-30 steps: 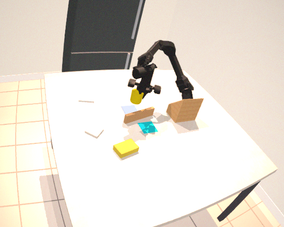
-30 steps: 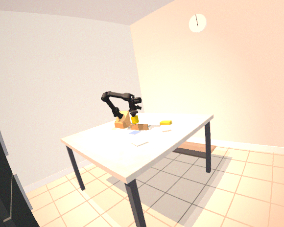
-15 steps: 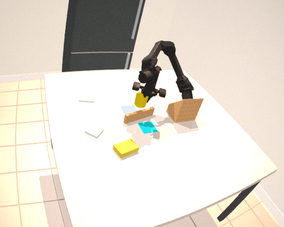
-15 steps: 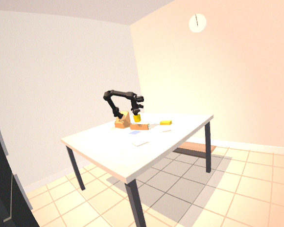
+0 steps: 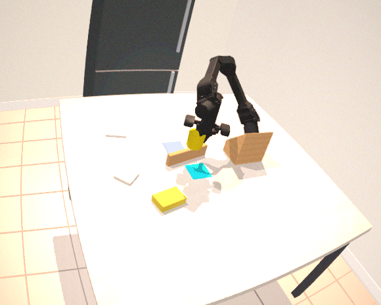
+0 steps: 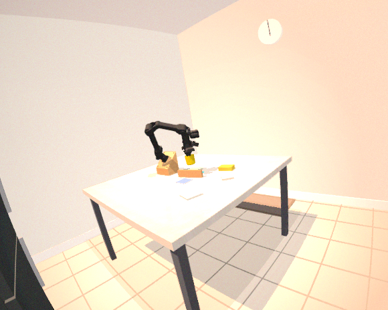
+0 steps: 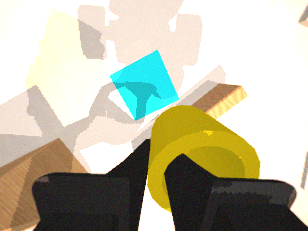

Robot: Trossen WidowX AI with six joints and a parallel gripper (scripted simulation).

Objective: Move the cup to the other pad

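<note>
Where the gripper (image 7: 156, 166) clamps the rim of the yellow cup (image 7: 202, 154), one dark finger passes inside the mouth and hides most of the interior, so the marbles cannot be made out in the wrist view. The cup's near rim is partly covered by the finger there, and in the top view its upper rim disappears behind the wrist. The arm's lower link drops behind the wooden wedge block (image 5: 248, 148), which conceals the base. The pale blue pad (image 5: 173, 145) is partly masked by the wooden bar (image 5: 186, 155) lying in front of it; only its far portion shows. The cyan pad (image 5: 198, 171) is crossed by the arm's shadow but is otherwise fully exposed.

The cup (image 5: 195, 139) hangs in the air, tilted slightly, above the wooden bar and between the two pads, touching neither. The bar lies between the pads as a low barrier; the cup's underside stands above its top edge in the exterior view. A yellow block (image 5: 169, 198) sits near the cyan pad on the camera side, apart from it. Two thin white slabs (image 5: 127, 179) lie well off to the left on the white table (image 5: 217, 250).
</note>
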